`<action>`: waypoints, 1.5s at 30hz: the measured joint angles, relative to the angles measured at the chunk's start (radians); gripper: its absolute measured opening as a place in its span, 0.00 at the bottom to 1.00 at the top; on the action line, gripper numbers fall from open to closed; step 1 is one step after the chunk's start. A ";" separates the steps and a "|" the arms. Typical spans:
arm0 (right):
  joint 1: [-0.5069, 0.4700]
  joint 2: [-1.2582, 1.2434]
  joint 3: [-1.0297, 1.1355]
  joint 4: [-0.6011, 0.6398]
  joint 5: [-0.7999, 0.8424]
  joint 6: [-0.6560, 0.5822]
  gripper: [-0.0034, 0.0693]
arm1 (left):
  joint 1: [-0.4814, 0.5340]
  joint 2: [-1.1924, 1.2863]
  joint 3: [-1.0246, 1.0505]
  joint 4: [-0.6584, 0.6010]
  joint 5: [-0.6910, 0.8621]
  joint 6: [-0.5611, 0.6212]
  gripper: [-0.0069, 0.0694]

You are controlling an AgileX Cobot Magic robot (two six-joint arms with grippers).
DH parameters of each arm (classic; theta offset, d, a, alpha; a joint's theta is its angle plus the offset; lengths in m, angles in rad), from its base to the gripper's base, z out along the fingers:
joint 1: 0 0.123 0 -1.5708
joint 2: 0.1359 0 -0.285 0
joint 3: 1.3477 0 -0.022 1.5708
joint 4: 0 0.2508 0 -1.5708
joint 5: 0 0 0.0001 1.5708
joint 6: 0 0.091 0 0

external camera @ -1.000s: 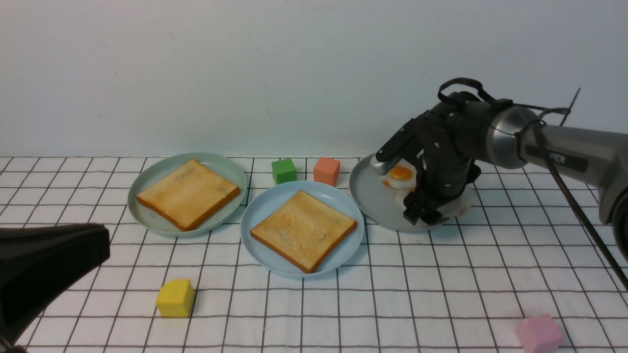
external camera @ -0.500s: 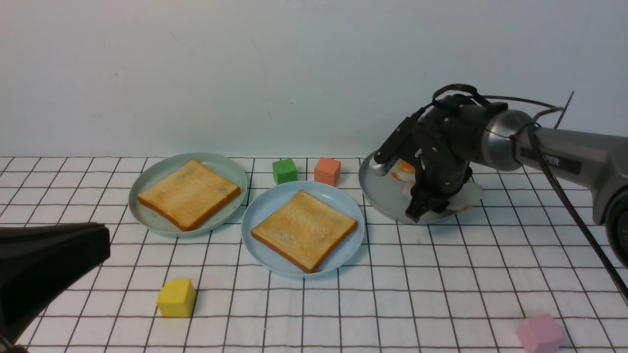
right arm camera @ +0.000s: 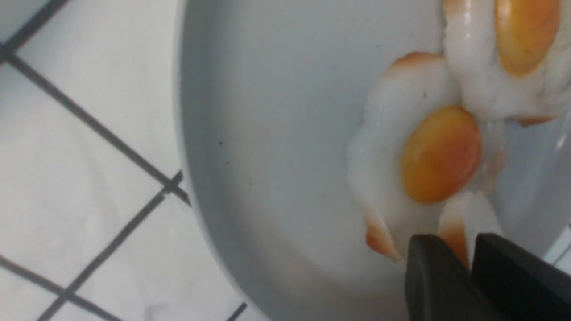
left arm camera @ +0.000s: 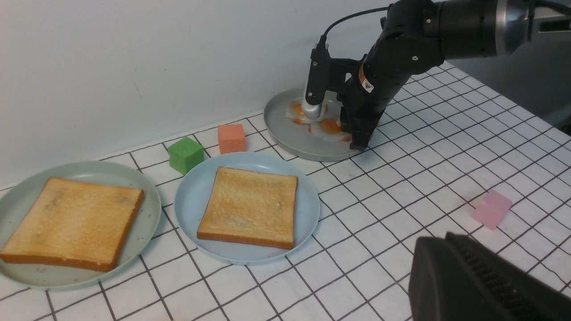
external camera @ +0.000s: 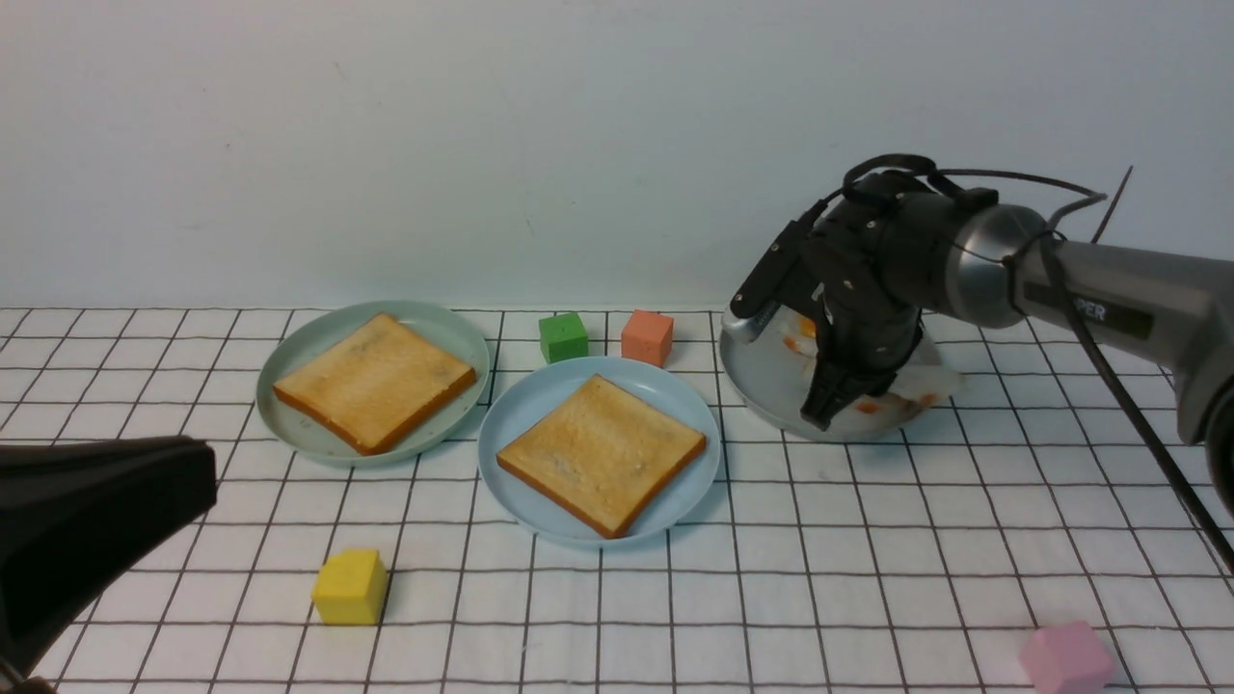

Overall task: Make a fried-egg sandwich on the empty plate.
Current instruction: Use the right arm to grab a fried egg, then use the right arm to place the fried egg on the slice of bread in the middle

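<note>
The right gripper (right arm camera: 469, 267) is clenched on the white edge of a fried egg (right arm camera: 439, 154) in the grey plate (external camera: 762, 381), just right of the light blue plate (external camera: 521, 414), which carries one toast (external camera: 603, 453). I judge the egg must travel left.

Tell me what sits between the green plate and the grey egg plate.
The light blue plate holding a toast slice, plus a green cube and an orange cube, seen in the front view.
</note>
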 joint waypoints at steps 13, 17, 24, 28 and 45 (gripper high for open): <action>0.111 -0.214 0.011 -0.039 0.043 0.069 0.15 | 0.000 0.000 0.000 0.000 0.013 -0.001 0.12; 0.147 -0.334 0.011 0.130 0.045 0.139 0.15 | 0.000 0.000 0.000 0.000 0.015 -0.001 0.12; 0.127 -0.407 0.010 0.618 0.120 0.028 0.15 | 0.000 0.000 0.000 0.000 0.031 -0.001 0.12; 0.088 -0.351 0.010 0.904 0.147 -0.085 0.15 | 0.000 0.000 0.000 0.000 0.043 -0.001 0.12; -0.036 -0.089 0.011 1.456 -0.056 -0.303 0.15 | 0.000 0.000 0.000 0.000 0.055 -0.004 0.12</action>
